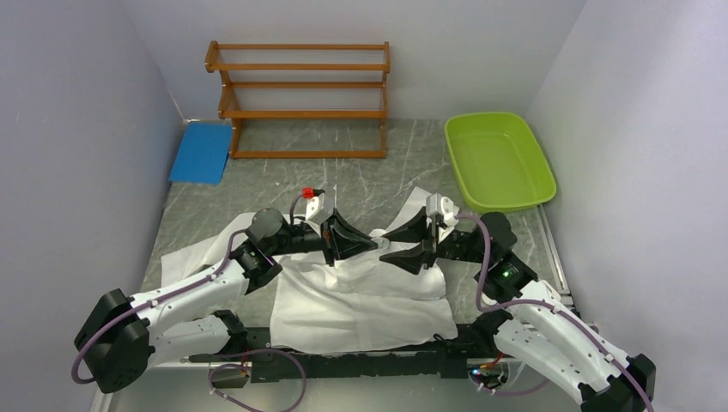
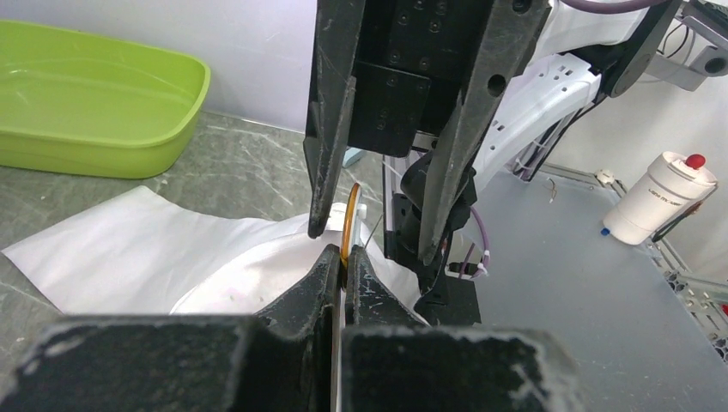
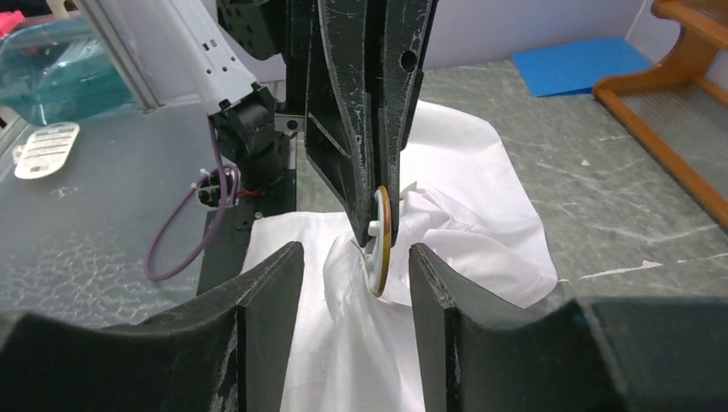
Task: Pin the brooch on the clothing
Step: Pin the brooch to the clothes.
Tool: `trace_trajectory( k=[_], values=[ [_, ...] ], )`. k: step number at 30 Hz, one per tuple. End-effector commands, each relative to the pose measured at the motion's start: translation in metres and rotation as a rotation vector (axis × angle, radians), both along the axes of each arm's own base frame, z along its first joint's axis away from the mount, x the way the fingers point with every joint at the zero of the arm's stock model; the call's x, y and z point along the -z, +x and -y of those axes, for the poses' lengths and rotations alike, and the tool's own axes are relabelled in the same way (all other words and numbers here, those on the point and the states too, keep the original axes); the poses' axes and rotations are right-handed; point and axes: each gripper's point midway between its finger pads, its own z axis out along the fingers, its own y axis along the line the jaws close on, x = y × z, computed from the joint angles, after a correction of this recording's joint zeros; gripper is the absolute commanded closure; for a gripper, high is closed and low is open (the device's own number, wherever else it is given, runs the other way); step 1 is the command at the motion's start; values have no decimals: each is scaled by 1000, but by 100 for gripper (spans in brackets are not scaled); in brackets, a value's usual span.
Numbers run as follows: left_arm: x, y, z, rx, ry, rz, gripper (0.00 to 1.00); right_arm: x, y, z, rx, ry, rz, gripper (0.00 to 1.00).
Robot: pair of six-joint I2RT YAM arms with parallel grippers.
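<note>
left gripper (image 2: 343, 259) clenched on brooch (image 3: 383, 232) | right gripper (image 3: 354, 257) parted, straddling brooch against bunched shirt (image 3: 481, 215)

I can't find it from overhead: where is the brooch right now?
Right wrist view, centre: the brooch stands on edge, pinched by the left hand, against the bunched white shirt and inside the open right hand.
</note>
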Motion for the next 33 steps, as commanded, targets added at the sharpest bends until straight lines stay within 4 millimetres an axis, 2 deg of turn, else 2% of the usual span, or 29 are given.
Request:
trace_trajectory(
  k=[1,3,6,7,16,21,23,26,33],
  values=[
    [-20,-5,-3,11,-48,65,97,-24,-9,4,-24,36,85,49],
    [-20,-5,-2,12,-50,66,97,-23,-9,4,-15,40,83,68],
    [-20,-5,-1,16,-51,63,97,-23,-8,4,-13,45,83,85],
    [-21,-5,-1,17,-52,62,97,-23,-7,4,-13,45,82,87],
    [-24,-4,-2,11,-52,64,98,-20,-4,-2,-32,24,55,88],
    [-24,-2,-2,4,-47,62,97,-13,0,-4,-28,-2,32,85],
    [-23,-2,-2,1,-42,60,98,-10,1,-3,-23,-16,31,80],
    [-22,-2,-2,-3,-43,62,97,-5,4,0,12,-32,35,67],
    [-22,-1,0,4,-40,59,97,-8,17,13,158,-6,36,61]
  ],
)
